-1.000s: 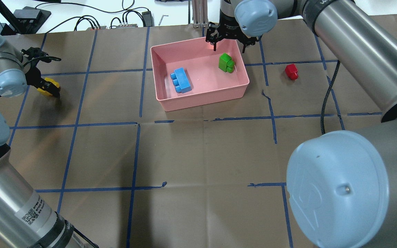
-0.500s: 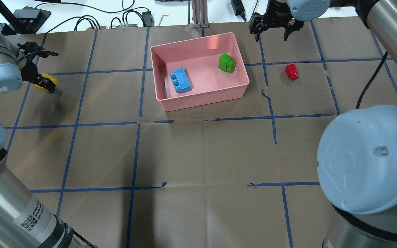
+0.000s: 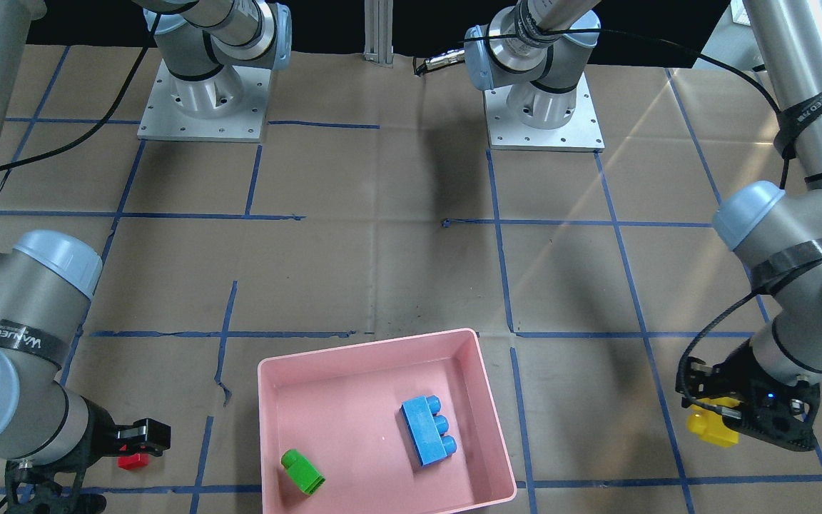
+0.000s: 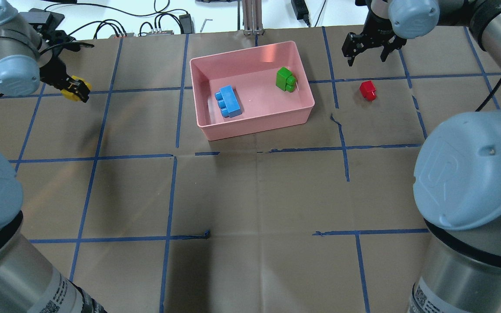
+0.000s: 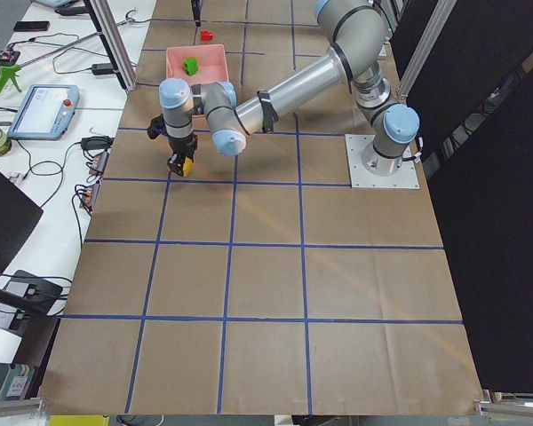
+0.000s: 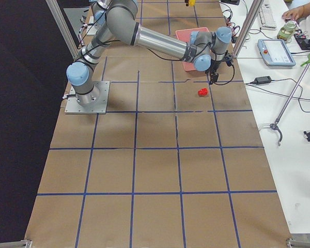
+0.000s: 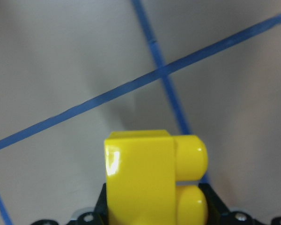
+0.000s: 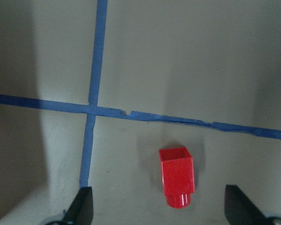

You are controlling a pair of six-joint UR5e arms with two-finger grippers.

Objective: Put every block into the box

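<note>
Taped table [image 4: 255,195], four blocks: blue [image 4: 228,101], green [image 4: 285,79] in upper-centre box [image 4: 255,126]; left gripper [image 4: 78,88] pinches yellow [image 7: 140,183], right gripper [image 4: 366,60] spread near red [image 4: 368,90].

A yellow block [image 5: 186,165] in the left tool [image 5: 181,167]

The left arm [image 5: 284,84] stretches from its base across the bench [image 5: 338,284], with the tool near the bench's edge. Far along, the pink box [image 5: 211,62] contains a green block [image 5: 191,65]. A red block [image 5: 208,35] lies beyond it.
</note>
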